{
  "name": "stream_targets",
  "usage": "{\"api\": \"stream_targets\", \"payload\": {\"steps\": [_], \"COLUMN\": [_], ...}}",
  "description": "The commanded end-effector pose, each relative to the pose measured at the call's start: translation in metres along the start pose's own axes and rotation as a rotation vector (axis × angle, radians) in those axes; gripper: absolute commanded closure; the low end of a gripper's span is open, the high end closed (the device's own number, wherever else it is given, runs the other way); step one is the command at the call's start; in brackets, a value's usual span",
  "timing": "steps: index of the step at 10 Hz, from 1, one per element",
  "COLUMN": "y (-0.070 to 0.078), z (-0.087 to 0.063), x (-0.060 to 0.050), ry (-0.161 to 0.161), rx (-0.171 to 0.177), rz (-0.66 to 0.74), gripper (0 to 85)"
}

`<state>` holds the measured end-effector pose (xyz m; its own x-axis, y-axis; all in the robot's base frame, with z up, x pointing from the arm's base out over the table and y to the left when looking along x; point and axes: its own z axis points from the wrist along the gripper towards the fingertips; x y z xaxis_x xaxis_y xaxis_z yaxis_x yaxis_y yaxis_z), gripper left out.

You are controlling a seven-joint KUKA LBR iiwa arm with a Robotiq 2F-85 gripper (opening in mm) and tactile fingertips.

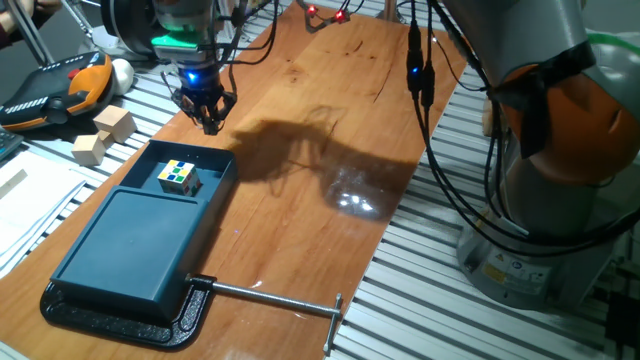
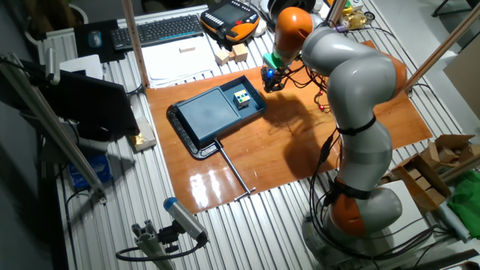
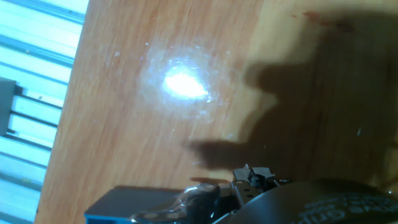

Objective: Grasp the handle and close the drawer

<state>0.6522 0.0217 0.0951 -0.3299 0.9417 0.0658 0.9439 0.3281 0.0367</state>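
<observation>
One gripper hangs just beyond the drawer, poised over its handle; whether it is parted or holding anything is unclear.

A wooden board lies on a ribbed metal desk, with a bright glare of light on its varnish. At the far side sit a keyboard and white papers.
</observation>
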Motion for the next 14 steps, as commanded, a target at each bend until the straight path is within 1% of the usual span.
{"api": "stream_targets", "payload": {"steps": [1,4,6,7,8,9,10,12,14], "y": [0.0013,0.005,0.0043,0.0043,0.0043,0.0043,0.0043,0.0043,0.0043], "z": [0.0026,0.0104,0.0098,0.0098,0.0098,0.0098,0.0098,0.0098,0.0098], "x": [0.0003,0.0013,0.0007,0.0007,0.0007,0.0007,0.0007,0.0007,0.0007], "ry": [-0.005,-0.001,0.007,0.01,0.0,-0.03,-0.047,-0.059,-0.01], "rx": [0.001,0.003,0.016,0.015,0.014,0.027,0.034,0.019,0.006], "rz": [-0.001,0.003,-0.023,-0.031,-0.045,-0.053,-0.044,-0.029,0.012], "gripper": [83.0,83.0,83.0,83.0,83.0,83.0,83.0,83.0,83.0]}}
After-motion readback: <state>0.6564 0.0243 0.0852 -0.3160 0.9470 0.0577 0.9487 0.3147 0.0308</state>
